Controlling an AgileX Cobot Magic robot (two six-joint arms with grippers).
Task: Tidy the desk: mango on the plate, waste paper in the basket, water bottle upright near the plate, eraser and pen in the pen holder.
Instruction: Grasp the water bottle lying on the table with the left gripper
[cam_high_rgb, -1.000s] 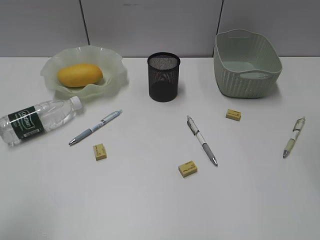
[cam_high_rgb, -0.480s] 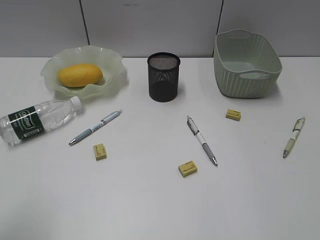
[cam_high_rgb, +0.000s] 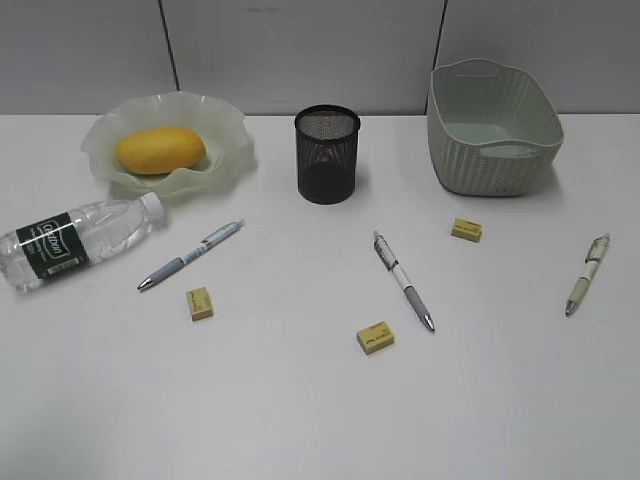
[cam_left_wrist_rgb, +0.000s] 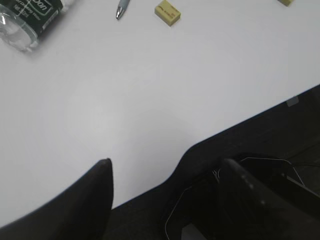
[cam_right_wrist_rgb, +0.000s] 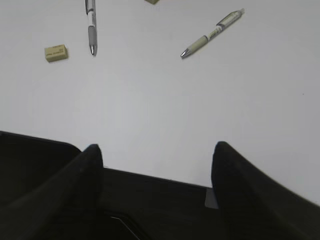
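Note:
The mango (cam_high_rgb: 160, 149) lies in the plate (cam_high_rgb: 225, 120) at the back left. The water bottle (cam_high_rgb: 75, 240) lies on its side on the desk (cam_high_rgb: 300, 400), left of a pen (cam_high_rgb: 190, 255) and an eraser (cam_high_rgb: 200, 303). Two more pens (cam_high_rgb: 403, 280) (cam_high_rgb: 587, 273) and two erasers (cam_high_rgb: 375, 337) (cam_high_rgb: 466, 229) lie in front of the pen holder (cam_high_rgb: 327, 155) and the basket (cam_high_rgb: 492, 130). No waste paper is in view. My left gripper (cam_left_wrist_rgb: 167, 162) and right gripper (cam_right_wrist_rgb: 156, 146) hang open and empty over the desk's front edge, outside the exterior view.
The desk's near edge (cam_left_wrist_rgb: 240, 122) runs just under both grippers, with dark floor below it. A grey wall stands behind the desk.

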